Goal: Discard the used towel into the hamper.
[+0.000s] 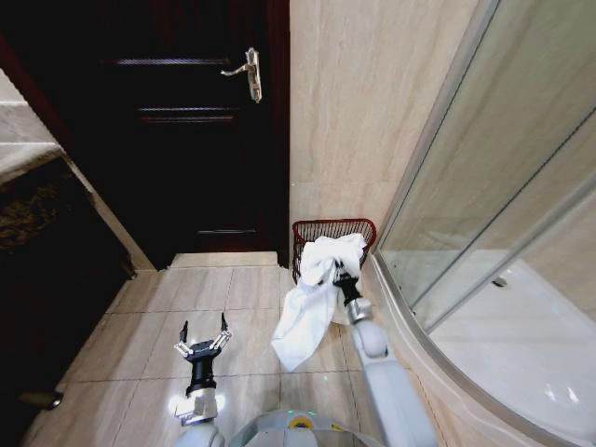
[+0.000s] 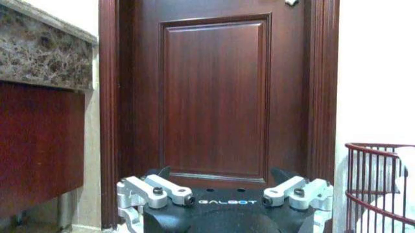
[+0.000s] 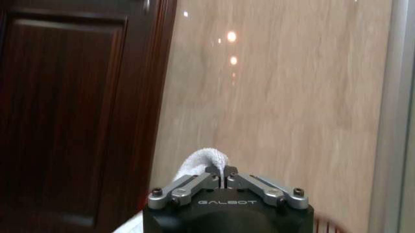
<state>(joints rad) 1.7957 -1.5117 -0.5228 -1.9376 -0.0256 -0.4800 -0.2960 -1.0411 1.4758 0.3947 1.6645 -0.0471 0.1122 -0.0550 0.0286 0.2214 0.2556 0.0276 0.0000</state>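
1. So, one white towel (image 1: 312, 298) is seen pinched in the right gripper (image 1: 337, 272), the fingers pressed together on a fold of the cloth. It's draped in a long hang, its long axis running from about 1 o'clock at the gripper down to 7 o'clock, where the loose corner dangles over the floor tiles (image 1: 233, 317).
2. One hamper (image 1: 333, 228), the dark red wire-mesh basket, is found in the corner where the beige wall (image 1: 363, 112) meets the shower glass (image 1: 484, 186). It sits at roughly 12 o'clock from the right gripper, just beyond it, and the towel's upper bunch is already overlapping its near rim. Whether any cloth is actually resting inside can't be told.
3. One left gripper (image 1: 204, 345) is held low at about 8 o'clock from the hamper, well apart from it, fingers spread, nothing held. The right arm is clearly the nearer one.
4. Judged from this, the drop probably isn't done yet: the hanging tail would likely need to be carried further toward 12 o'clock so it clears the rim.
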